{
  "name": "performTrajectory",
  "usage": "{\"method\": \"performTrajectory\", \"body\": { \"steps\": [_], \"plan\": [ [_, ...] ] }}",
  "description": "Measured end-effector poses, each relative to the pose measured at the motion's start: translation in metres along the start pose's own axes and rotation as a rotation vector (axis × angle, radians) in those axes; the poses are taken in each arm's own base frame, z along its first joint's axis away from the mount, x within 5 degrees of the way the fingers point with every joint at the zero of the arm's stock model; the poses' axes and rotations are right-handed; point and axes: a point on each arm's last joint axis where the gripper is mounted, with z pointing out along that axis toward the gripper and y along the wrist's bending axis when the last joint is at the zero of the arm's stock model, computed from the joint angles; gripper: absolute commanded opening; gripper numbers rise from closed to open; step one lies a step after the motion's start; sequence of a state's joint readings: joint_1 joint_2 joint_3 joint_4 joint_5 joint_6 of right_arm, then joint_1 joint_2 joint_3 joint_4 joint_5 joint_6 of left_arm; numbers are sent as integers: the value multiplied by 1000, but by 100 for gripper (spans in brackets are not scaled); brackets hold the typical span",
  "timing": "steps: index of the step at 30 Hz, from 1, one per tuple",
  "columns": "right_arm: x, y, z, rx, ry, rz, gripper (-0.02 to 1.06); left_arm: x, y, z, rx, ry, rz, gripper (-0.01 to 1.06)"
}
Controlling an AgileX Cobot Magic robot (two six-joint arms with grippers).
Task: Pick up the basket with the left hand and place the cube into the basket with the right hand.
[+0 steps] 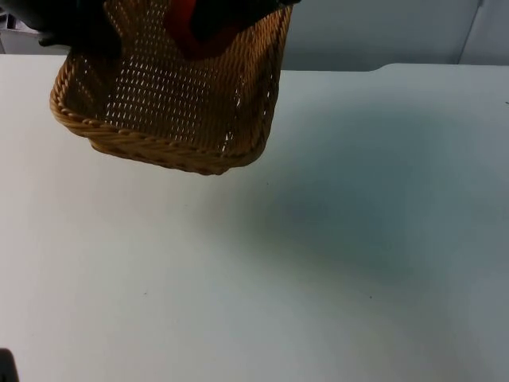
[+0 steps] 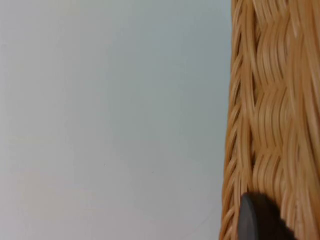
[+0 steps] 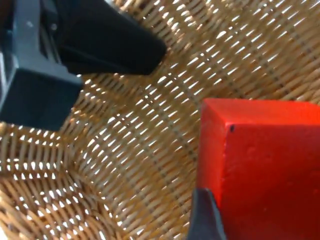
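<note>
Above the far left part of the white table [image 1: 334, 263], the wicker basket [image 1: 171, 103] hung tilted in the air, its open side turned toward the top camera so that light came through the woven bottom. A soft shadow lay on the table below and to the right of it. Dark parts of both arms crossed the basket's upper rim in the top view.

The left hand [image 2: 260, 220] was at the basket's edge: in the left wrist view a black fingertip lay against the braided rim, with bare table beside it. In the right wrist view a black finger [image 3: 107, 42] of that same hand reached down inside the basket wall, so the left hand was clamped on the rim, one finger inside and one outside.

The red cube [image 3: 262, 170] was inside the basket's mouth, seen in the top view as a red patch [image 1: 184, 28] among the dark arm parts near the upper rim. In the right wrist view it sat large and close against the woven bottom, with one black fingertip [image 3: 205, 217] of the right hand [image 3: 210, 220] pressed to its near face. The right hand appeared to be gripping the cube; whether the cube touched the weave could not be told.
</note>
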State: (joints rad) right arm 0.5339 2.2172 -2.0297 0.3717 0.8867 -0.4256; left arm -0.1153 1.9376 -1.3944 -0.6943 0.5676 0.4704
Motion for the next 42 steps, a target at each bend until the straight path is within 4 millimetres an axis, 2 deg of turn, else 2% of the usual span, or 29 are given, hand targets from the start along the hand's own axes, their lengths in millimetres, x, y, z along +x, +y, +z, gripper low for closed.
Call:
{"method": "performTrajectory", "body": {
  "steps": [2,4,6,13,14,15,16,17,18,19,21,22,24,26,27,32,33,35,37,42],
  "plan": [
    [-1,0,0,5,-6,23,74,0,0,0,0,0,0,0],
    [-2,-3,0,29,-19,84,75,0,0,0,0,0,0,0],
    [-2,-5,0,54,-23,114,69,0,0,0,-3,-1,3,0],
    [-3,-9,-2,99,-29,129,63,1,1,0,-4,2,5,0],
    [-6,-12,-6,124,-38,132,57,1,1,0,-4,2,5,0],
    [-10,-16,-11,153,-47,147,45,1,1,0,-4,2,5,0],
    [-14,-23,-21,195,-64,159,27,1,1,0,-4,2,5,0],
    [-14,-23,-21,195,-64,159,6,1,1,0,-4,2,5,0],
    [-19,-37,-39,255,-83,186,6,1,1,0,-4,2,5,0],
    [-24,-48,-57,289,-109,213,0,1,1,0,-4,2,5,0],
    [-30,-68,-95,355,-165,284,0,1,1,0,-4,2,5,0],
    [-30,-68,-95,355,-165,284,0,1,1,0,-4,2,5,0],
    [-29,-86,-134,413,-204,355,0,1,1,0,-4,2,5,0],
    [-21,-103,-171,487,-216,427,0,0,1,0,-5,0,5,0],
    [-21,-103,-171,487,-216,427,0,0,1,0,-5,0,5,0],
    [10,-130,-252,672,-187,555,0,0,1,0,-5,0,5,0],
    [10,-130,-252,672,-187,555,0,0,1,0,-5,0,5,0],
    [18,-133,-282,723,-217,606,0,0,1,0,-5,0,5,0],
    [23,-132,-300,754,-237,627,0,0,1,0,-5,0,5,0],
    [27,-133,-312,828,-231,619,0,0,1,0,-5,0,5,0]
  ]
}}
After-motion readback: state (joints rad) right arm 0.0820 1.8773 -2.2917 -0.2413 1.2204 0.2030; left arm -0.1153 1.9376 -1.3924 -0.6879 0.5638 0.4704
